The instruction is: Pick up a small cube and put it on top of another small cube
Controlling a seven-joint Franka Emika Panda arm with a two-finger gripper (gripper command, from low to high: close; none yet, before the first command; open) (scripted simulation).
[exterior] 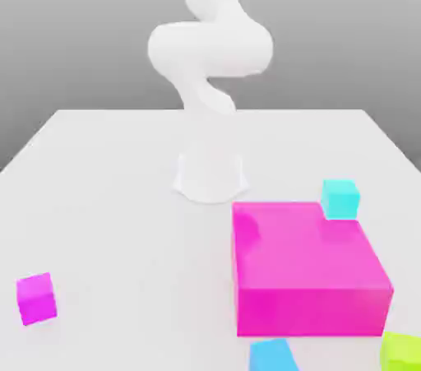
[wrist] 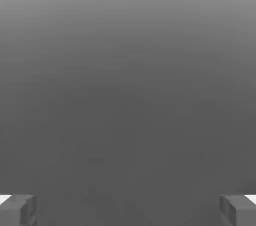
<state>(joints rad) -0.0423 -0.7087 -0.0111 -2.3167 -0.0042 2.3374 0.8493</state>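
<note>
The small magenta cube [exterior: 36, 298] sits alone on the white table [exterior: 107, 197], low at the left edge of the exterior view, resting flat on one face with nothing touching it. To my eye it will handle as a light, stiff little block with smooth flat sides that could slip under a weak pinch, so the safe hold looks like a squeeze across two opposite upright faces, taken from above and centred. Being a cube it has no long axis to speak of; it stands square on the table, turned a touch so that one upright edge faces the camera and two side faces show. Well apart from it, toward the lower right of the frame, lies the big magenta block [exterior: 308, 275], with a small cyan cube [exterior: 340, 198] on its far right corner, a blue cube [exterior: 273, 356] near its front edge at the bottom of the frame, and a green cube [exterior: 402, 351] in the bottom right corner. The white arm [exterior: 210, 48] rises from its base behind the block. In the hand view the gripper [wrist: 128, 210] has its two fingertips [wrist: 18, 210] spread wide, with nothing between them.
</note>
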